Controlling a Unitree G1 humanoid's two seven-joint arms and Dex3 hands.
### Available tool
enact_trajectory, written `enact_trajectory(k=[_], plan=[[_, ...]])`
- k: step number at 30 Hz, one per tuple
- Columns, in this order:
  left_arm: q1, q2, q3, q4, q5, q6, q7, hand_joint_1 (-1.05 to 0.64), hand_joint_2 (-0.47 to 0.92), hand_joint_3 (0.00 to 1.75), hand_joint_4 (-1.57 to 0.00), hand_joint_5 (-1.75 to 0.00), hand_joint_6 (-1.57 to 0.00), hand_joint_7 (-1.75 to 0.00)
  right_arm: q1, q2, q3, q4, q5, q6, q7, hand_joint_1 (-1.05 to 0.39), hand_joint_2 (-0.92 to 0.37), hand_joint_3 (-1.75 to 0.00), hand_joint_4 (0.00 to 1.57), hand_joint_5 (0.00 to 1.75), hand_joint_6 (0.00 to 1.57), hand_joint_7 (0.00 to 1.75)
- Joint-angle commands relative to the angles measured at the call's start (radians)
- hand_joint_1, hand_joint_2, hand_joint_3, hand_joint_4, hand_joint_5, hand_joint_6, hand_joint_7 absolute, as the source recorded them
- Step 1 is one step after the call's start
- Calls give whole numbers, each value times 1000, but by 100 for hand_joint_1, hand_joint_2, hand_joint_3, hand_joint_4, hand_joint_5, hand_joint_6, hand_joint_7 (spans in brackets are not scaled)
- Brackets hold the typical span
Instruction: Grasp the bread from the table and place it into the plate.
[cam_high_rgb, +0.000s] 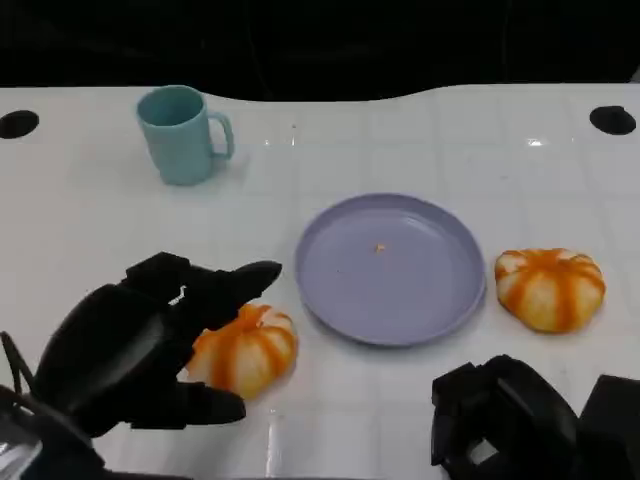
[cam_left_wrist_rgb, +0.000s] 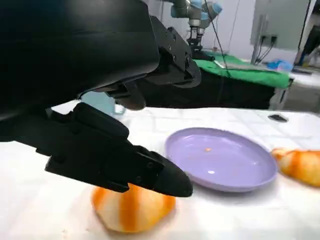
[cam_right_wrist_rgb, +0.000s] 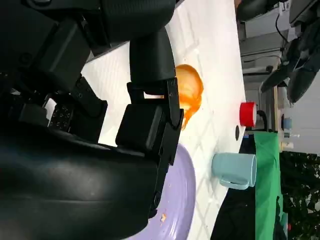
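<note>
1. Bread (cam_high_rgb: 250, 350): round, glossy, orange-and-white striped bun on the white table (cam_high_rgb: 90, 210), just left of the plate (cam_high_rgb: 392, 268); it is below the spread fingers of the left hand (cam_high_rgb: 150, 345) (contact cannot be told).
2. Plate: smooth lavender disc, one crumb inside.
3. Second bun (cam_high_rgb: 550, 287) is seen right of the plate.
4. Right hand (cam_high_rgb: 500, 420): empty; whether it is open or closed cannot be told.

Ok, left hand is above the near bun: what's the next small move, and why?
Probably tip the open left hand down and lower it to the orange-striped bread bun. Its fingers are spread above the bun, though contact cannot be told, and the round purple plate sits bare just beside it.
</note>
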Motion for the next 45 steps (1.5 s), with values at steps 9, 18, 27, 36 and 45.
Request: enact_trajectory(k=[9, 18, 27, 36, 45], plan=[[-25, 2, -124, -39, 289, 185, 53, -61, 80, 0, -8, -55, -22, -1, -15, -4, 1, 11, -3, -11, -2, -105, -16, -117, 154, 127, 157, 94], [-96, -61, -256, 30, 497, 377, 57, -59, 79, 0, -12, -58, -25, -2, -22, -1, -4, 23, 11, -11, 4, -105, -14, -117, 155, 126, 157, 94], [-182, -95, -343, 123, 526, 506, -32, -61, 80, 1, -11, -55, -22, 0, -20, -4, -2, 23, 7, -17, 6, -105, -15, -117, 155, 125, 157, 95], [-252, -80, -383, 218, 449, 536, -121, -62, 78, 0, -7, -53, -21, 0, -17, -3, -1, 21, 7, -17, 4, -105, -16, -115, 156, 124, 157, 95], [-300, -82, -411, 279, 423, 582, -159, -59, 77, 0, -8, -52, -21, 0, -17, -1, -1, 20, 6, -14, 2, -105, -16, -115, 156, 124, 157, 94]])
